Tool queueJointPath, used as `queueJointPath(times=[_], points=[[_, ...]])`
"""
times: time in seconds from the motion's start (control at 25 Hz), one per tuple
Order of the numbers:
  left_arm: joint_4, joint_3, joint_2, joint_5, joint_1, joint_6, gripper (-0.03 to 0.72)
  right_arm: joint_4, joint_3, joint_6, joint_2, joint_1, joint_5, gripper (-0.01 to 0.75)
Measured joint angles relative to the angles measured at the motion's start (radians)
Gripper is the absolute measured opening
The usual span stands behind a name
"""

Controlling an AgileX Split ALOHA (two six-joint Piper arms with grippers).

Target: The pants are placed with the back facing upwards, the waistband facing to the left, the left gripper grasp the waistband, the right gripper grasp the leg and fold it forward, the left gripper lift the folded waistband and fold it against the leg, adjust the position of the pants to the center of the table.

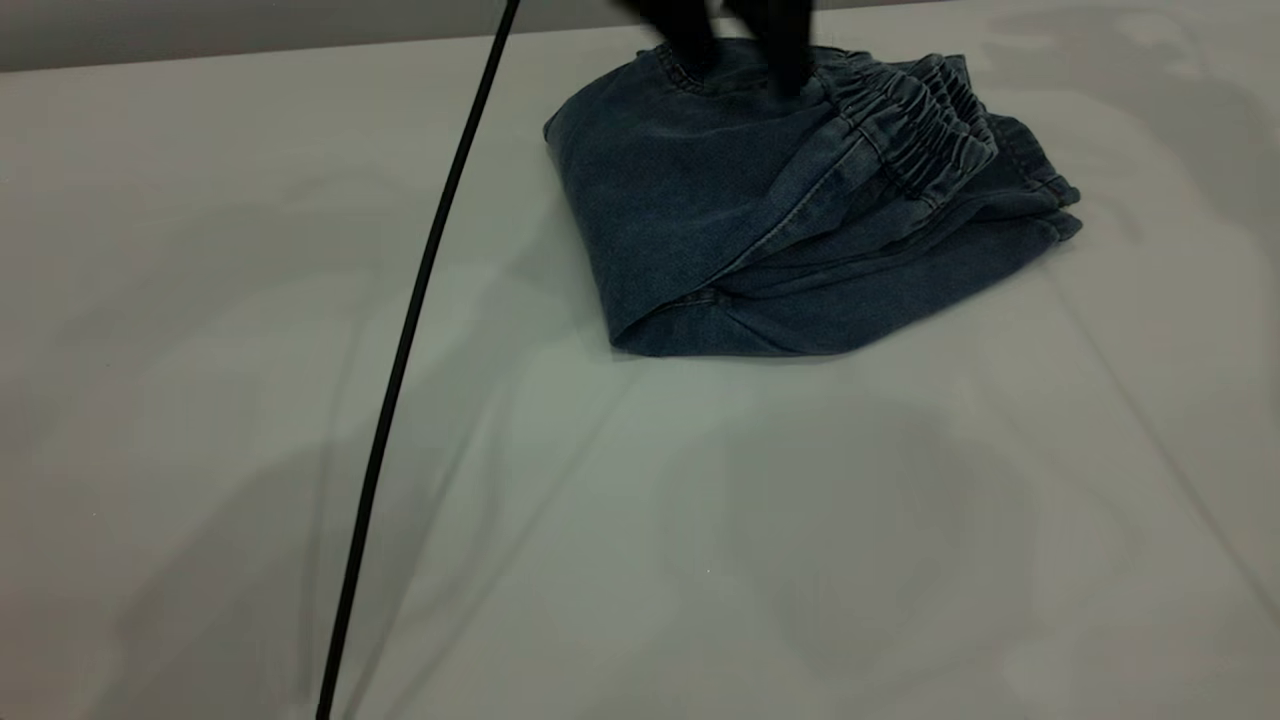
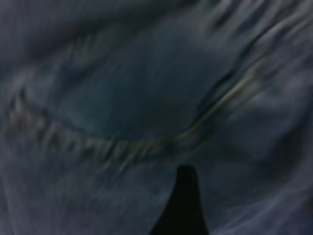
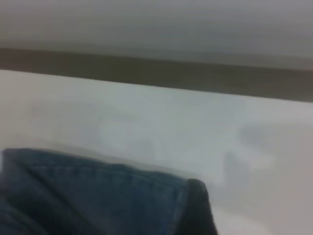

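Observation:
The blue denim pants lie folded in a thick bundle on the white table, far from me and right of centre. The ruched waistband lies on top at the bundle's right. The leg is folded inside and hidden. Two black gripper ends come down onto the bundle's far edge. I take both for the fingers of my left gripper; my right gripper is outside the exterior view. In the left wrist view, denim with a tan-stitched seam fills the picture. The right wrist view shows a denim edge and bare table beyond.
A thin black cable runs slantwise from the top of the exterior view down to its bottom edge, left of the pants. The table's far edge with a dark strip behind it lies close behind the bundle. Wide bare tabletop stretches on the near side.

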State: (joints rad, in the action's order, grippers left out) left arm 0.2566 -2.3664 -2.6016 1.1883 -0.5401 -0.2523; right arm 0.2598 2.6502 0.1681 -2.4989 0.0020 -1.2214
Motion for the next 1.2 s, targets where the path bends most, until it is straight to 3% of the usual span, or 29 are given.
queueJointPath(times=[0.2,0.52,0.8,1.2], points=[[-0.064,0.001,-0.052,-0.051,-0.031,0.025,0.587,0.001,0.000,0.019,0.045,0.011,0.000,0.465],[-0.179,0.001,-0.080,-0.038,-0.098,0.024,0.587,-0.042,0.001,0.020,0.196,0.013,-0.001,0.465],[-0.186,0.001,-0.112,-0.035,-0.110,0.018,0.588,-0.053,0.002,0.020,0.387,0.013,-0.001,0.465],[-0.184,-0.010,-0.121,0.038,-0.110,-0.205,0.588,-0.050,0.000,0.022,0.463,0.013,-0.002,0.465]])
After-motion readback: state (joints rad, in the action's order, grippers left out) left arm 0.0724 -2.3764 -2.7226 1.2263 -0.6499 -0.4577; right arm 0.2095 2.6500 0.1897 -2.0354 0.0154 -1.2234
